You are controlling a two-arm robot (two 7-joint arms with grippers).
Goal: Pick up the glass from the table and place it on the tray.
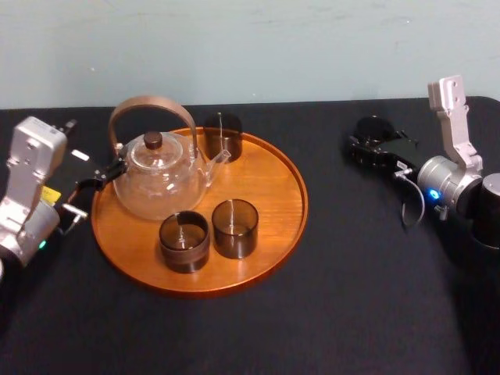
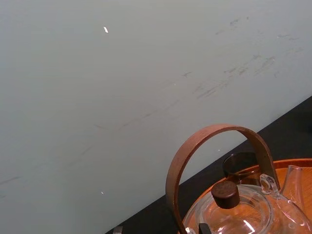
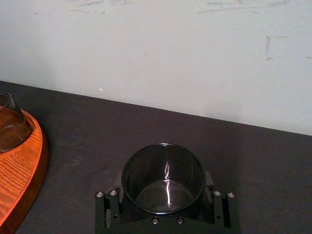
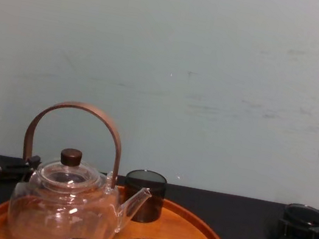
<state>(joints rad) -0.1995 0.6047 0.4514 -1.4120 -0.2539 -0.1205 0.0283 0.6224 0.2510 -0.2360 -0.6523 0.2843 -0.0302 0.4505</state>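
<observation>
Head view: the right pincer (image 1: 367,148) brackets the glass (image 1: 376,125) on the tabletop (image 1: 351,297), well right of the tray (image 1: 273,203). The left pincer (image 1: 82,183) idles released beside the teapot (image 1: 160,180). Right wrist view: the glass is between the fingers, but I cannot tell whether it is clamped. The next move is probably to grip, lift, and carry it over the rim.

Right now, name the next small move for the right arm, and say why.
Probably close the gripper on the glass, before lifting it a little way straight up off the table. The right gripper sits around the glass, which stands on the table well to the right of the tray, and the tray's raised rim must be cleared. The left gripper is by the teapot.
</observation>
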